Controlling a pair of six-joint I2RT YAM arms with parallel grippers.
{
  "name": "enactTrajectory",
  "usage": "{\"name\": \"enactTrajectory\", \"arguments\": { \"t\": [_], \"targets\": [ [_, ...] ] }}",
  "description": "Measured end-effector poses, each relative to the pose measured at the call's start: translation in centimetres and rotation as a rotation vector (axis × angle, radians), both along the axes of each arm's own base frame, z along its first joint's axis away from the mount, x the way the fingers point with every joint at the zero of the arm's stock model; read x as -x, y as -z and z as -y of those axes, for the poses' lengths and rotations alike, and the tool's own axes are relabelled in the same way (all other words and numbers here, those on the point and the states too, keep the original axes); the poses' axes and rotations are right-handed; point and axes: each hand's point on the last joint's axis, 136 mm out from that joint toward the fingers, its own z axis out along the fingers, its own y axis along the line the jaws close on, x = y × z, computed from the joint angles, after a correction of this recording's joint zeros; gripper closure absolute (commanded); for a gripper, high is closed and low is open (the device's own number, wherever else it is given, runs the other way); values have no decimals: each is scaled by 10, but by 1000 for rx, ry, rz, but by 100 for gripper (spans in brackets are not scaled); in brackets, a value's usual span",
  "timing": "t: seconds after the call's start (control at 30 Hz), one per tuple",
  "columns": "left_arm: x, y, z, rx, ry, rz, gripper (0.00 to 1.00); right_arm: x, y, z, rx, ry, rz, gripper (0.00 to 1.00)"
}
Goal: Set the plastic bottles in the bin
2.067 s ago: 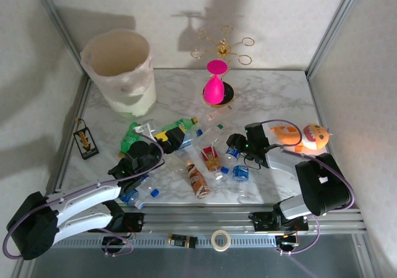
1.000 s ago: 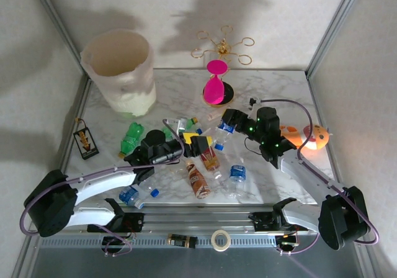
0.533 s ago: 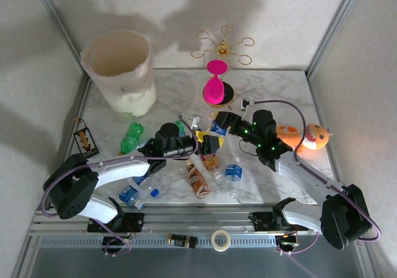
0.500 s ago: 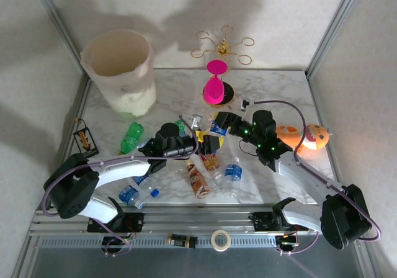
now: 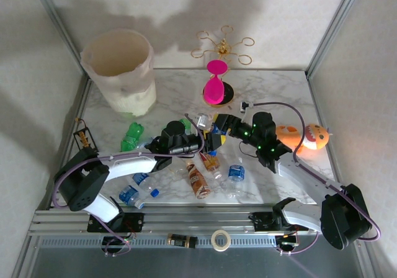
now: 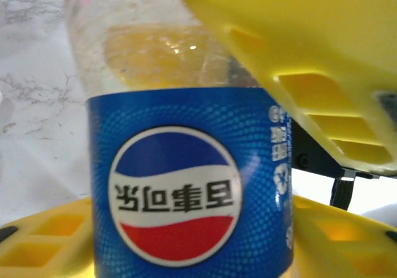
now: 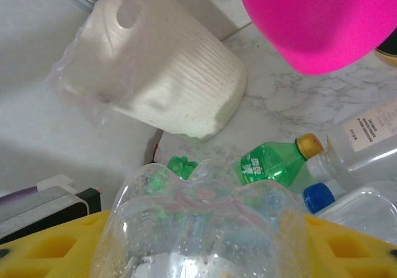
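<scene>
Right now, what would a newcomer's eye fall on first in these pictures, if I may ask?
The bright pink hourglass-shaped object stands at back centre, the big cream bin at back left. Mid-table, the left arm and right arm meet at a Pepsi-labelled bottle amid scattered plastic bottles.

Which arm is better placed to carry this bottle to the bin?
Left: the left tool and right tool both hold the bottle, but the bin stands on the left arm's side.
</scene>
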Motion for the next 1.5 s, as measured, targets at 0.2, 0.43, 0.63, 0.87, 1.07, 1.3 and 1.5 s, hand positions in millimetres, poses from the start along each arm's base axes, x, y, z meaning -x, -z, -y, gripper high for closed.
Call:
{"name": "enactTrajectory", "arguments": {
  "t": [0.2,0.43,0.63,0.87,1.07,1.3,1.5],
  "targets": [
    [-1,0,-1,-3,-6,4,67,-1,1,1,10,4,6,19],
    [-12,0,-14,-33,-74,-1,71,-9,-4,16,81,100,30,7],
    [-27,-31,-46,-38,-185,71,78,-16,-20,38,118,224,94,3],
    [-56,-91,-90,-73,-327,197,100,-19,-2,53,170,298,76,1],
    [-91,-155,-137,-117,-479,320,100,-12,29,59,211,302,24,1],
    [-122,-222,-192,-172,-650,454,100,-8,31,61,212,302,23,1],
    [-166,-251,-264,-231,-890,468,100,-7,28,66,216,323,29,1]
  ]
}}
